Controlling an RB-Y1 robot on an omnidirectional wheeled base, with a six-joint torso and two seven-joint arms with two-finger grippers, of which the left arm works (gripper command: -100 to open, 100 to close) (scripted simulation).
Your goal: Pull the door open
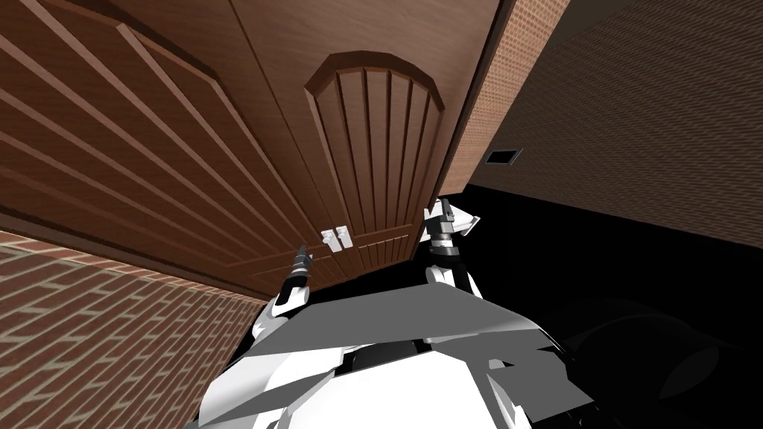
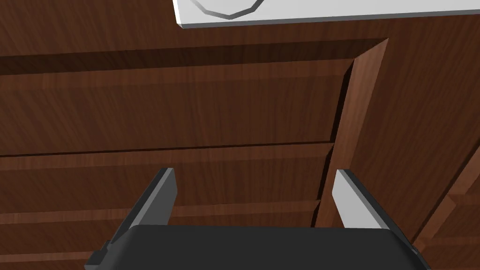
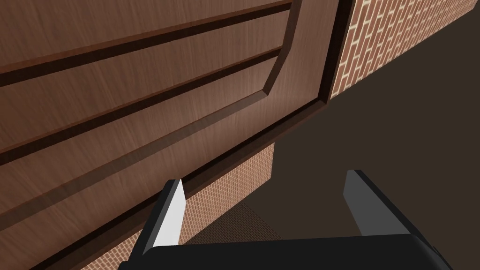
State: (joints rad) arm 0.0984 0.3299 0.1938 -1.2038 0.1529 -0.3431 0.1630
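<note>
Brick wall (image 1: 97, 328) beside grooved wooden door (image 1: 380, 164) (arched panel).

support | dark brown flat plane (image 1: 656, 112) meeting the brick wall (image 1: 507, 82) beside the door (image 1: 372, 149) | floor or not: cannot tell | small dark rectangle (image 1: 503, 156) set in it

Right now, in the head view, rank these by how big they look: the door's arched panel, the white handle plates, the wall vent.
1. Arched panel, by far the largest.
2. Handle plates and vent look about alike; too close to rank.
</note>
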